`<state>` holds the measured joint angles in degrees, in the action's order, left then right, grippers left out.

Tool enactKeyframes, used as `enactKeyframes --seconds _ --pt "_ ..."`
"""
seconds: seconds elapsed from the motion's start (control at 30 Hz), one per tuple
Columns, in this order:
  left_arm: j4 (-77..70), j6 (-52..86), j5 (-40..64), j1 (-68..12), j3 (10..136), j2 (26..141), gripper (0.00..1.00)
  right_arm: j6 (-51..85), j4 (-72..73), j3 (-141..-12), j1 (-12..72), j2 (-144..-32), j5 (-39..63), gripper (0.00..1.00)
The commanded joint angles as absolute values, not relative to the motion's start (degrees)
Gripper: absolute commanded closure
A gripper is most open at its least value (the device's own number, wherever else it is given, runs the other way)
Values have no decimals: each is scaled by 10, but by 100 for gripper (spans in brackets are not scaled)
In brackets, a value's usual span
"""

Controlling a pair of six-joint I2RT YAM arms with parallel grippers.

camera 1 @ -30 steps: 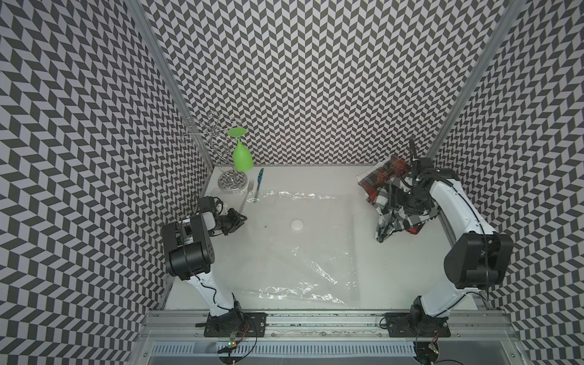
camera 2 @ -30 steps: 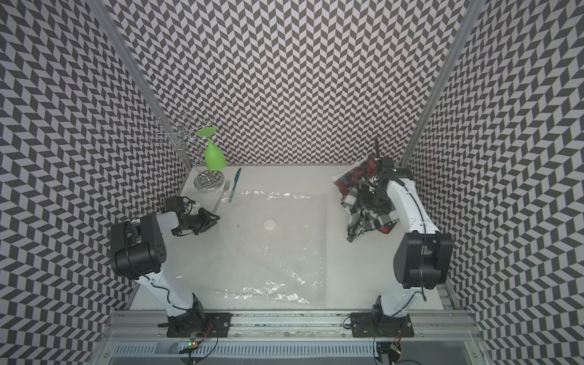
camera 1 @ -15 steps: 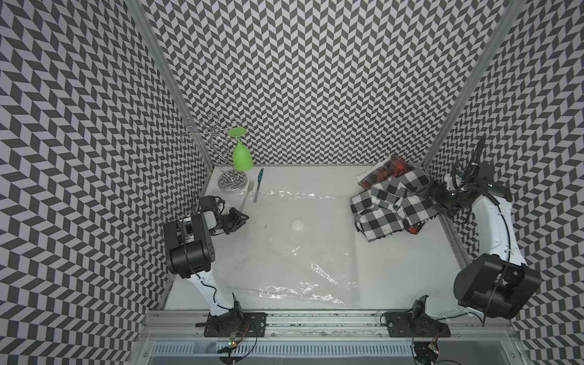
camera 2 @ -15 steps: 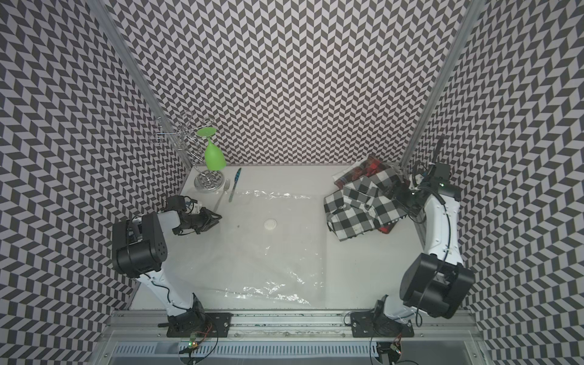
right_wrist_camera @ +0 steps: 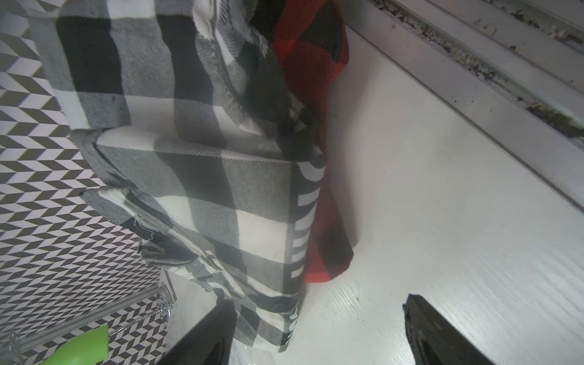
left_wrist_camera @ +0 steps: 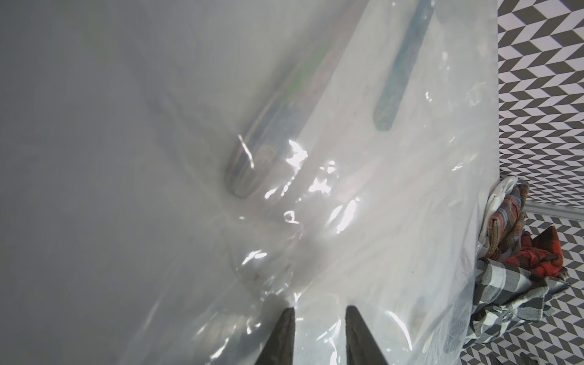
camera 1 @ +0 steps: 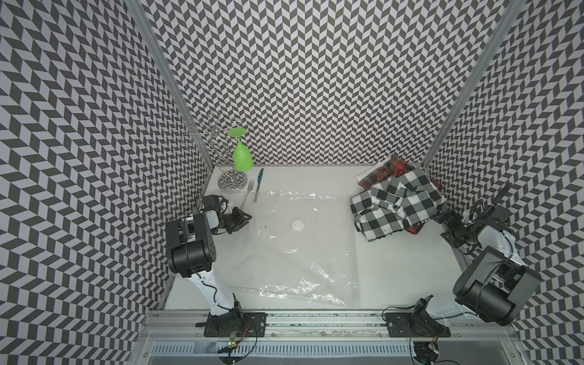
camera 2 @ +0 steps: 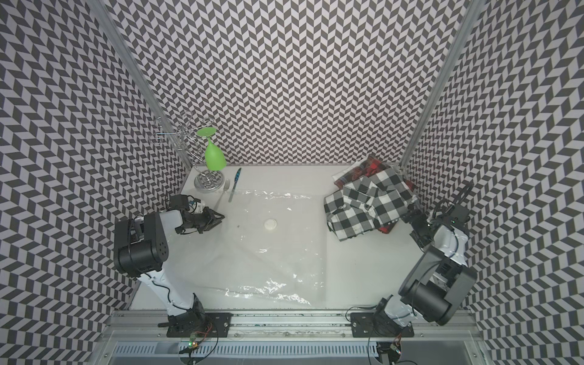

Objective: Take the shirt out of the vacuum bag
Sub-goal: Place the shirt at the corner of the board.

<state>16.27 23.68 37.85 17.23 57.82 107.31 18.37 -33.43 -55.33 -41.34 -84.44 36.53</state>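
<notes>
In both top views the vacuum bag (camera 1: 300,252) lies flat mid-bench (camera 1: 398,275), its far edge over the ends of a fork (camera 1: 250,187) and a blue-handled knife (camera 1: 258,185). The checked shirt (camera 1: 395,205) sits outside it on red plaid cloth (camera 1: 395,167) in the far right corner, with bare bench in front.

Left wrist view: the left gripper (left_wrist_camera: 319,311) shows a narrow gap at the bag's crinkled edge; whether it pinches the film cannot be told.

Right wrist view: the right gripper (right_wrist_camera: 319,303) gapes wide over bare bench beside the shirt's hem, holding nothing.
</notes>
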Motion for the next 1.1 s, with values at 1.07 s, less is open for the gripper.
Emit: enactKeyframes --seconds 1.07 --pt "233 232 309 161 534 1115 68 347 102 -457 -417 -957 513 26"
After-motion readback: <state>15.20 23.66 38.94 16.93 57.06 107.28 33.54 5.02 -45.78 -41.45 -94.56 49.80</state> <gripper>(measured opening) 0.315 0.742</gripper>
